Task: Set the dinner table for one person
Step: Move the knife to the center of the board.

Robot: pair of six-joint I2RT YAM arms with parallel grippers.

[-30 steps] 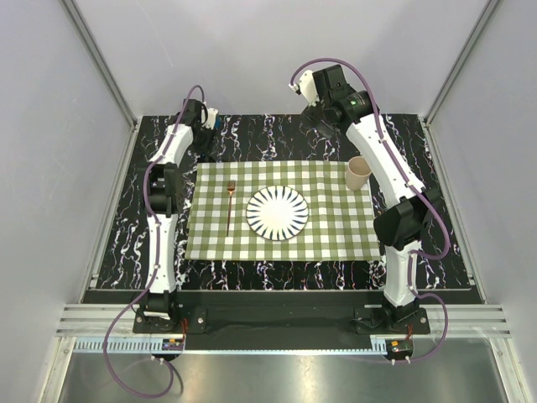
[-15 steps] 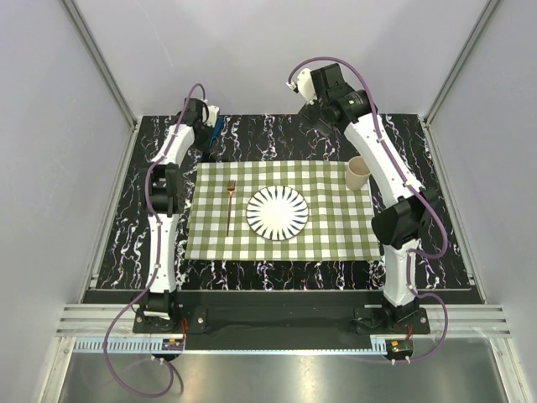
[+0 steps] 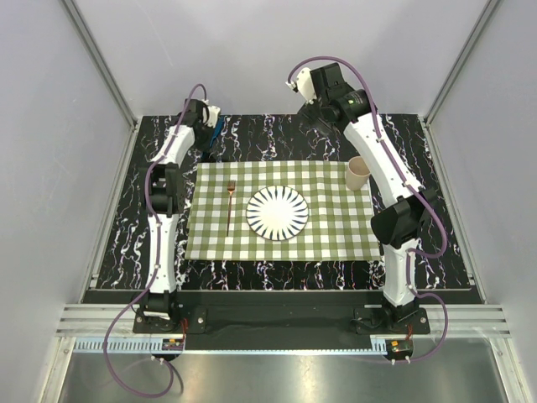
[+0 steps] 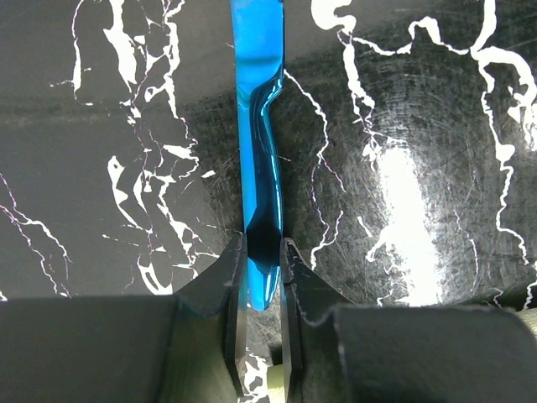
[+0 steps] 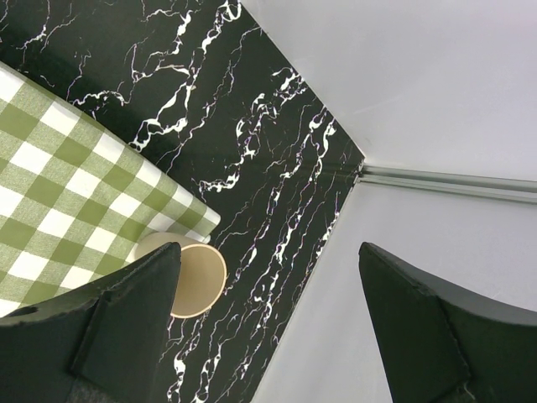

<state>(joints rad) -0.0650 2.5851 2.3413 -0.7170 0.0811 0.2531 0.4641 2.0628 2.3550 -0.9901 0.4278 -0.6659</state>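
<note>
The dinner table [image 3: 277, 134] is black with white veins. On it lies a green-and-white checked cloth [image 3: 336, 218] with a striped white plate [image 3: 277, 211], a copper fork [image 3: 230, 206] to the plate's left and a beige paper cup [image 3: 358, 172] at the cloth's far right corner. My left gripper [image 3: 213, 134] is low at the table's far left. In the left wrist view it [image 4: 262, 252] is shut on the end of a shiny blue utensil [image 4: 258, 126] lying on the black top. My right gripper [image 3: 312, 113] is raised over the back, open and empty [image 5: 268, 260].
Grey walls with metal rails close the table in at the back and both sides. In the right wrist view the cup [image 5: 200, 280] stands at the cloth's corner [image 5: 59, 185], with the bare black tabletop [image 5: 252, 151] running to the wall.
My left gripper has shifted slightly at the back left and more of the blue utensil shows beside it. My right arm has drifted a little to the left.
</note>
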